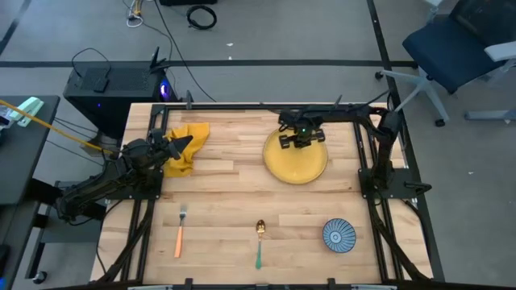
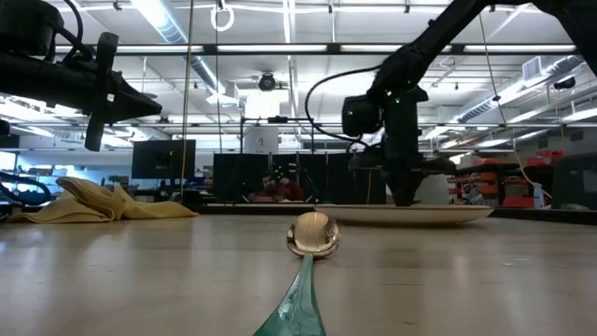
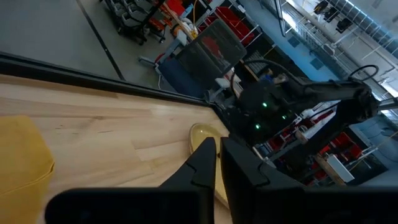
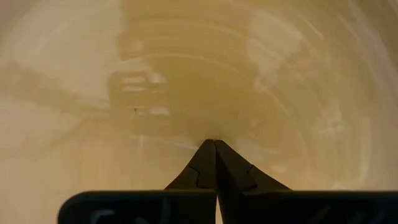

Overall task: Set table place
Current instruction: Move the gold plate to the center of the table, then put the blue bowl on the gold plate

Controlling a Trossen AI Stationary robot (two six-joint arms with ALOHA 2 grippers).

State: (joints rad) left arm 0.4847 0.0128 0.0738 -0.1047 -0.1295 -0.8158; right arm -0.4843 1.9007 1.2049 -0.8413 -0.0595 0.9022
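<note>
Table point(image 1: 242, 201) first, from above: we see the light wooden top fill the middle of the picture, black-framed, its long axis running left to right and its planks lying the same way. A yellow plate point(image 1: 296, 161) lies right of centre toward the far edge, a yellow cloth point(image 1: 188, 145) bunched at the far left. Along the near side lie a fork point(image 1: 180, 234) with an orange handle, a spoon point(image 1: 260, 240) with a green handle, and a blue patterned bowl point(image 1: 339, 234); fork and spoon both point away from the near edge. The right gripper point(image 1: 301, 138) hangs over the plate's far rim. The left gripper point(image 1: 179, 143) sits over the cloth.

At table height, we look along the spoon point(image 2: 308, 252), bowl end away from us. The plate point(image 2: 410, 214) lies flat behind it, the right arm standing down onto it; the cloth point(image 2: 103, 201) is heaped at the left.

From the left wrist, we see the fingers point(image 3: 202, 165) close together with a thin gap, holding nothing, above bare wood, cloth point(image 3: 22, 155) at one side.

From the right wrist, the fingers point(image 4: 202, 168) are pressed tip to tip just over the plate's point(image 4: 280, 81) glossy surface.
</note>
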